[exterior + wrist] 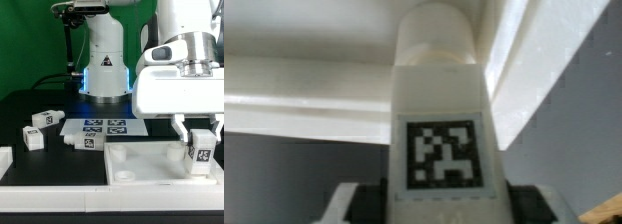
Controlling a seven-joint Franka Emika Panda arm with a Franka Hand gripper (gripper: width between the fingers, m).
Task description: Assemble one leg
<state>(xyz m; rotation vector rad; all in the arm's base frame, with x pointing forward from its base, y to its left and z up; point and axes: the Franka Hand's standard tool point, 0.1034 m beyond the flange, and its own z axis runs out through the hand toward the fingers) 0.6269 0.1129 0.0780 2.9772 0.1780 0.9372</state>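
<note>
My gripper (202,140) is shut on a leg (201,148), a white block with a black-and-white tag, and holds it over the right end of the large flat white piece (150,160) with a raised rim. In the wrist view the held leg (441,110) runs away from the camera between the two fingers (363,200), its far end near the white piece's surface (304,115). Three more legs lie on the black table at the exterior view's left: one (44,119), one (34,138) and one (81,141).
The marker board (104,127) lies flat in front of the robot base (104,70). A white wall or rim (50,200) runs along the front edge. Another white part (4,158) shows at the far left edge.
</note>
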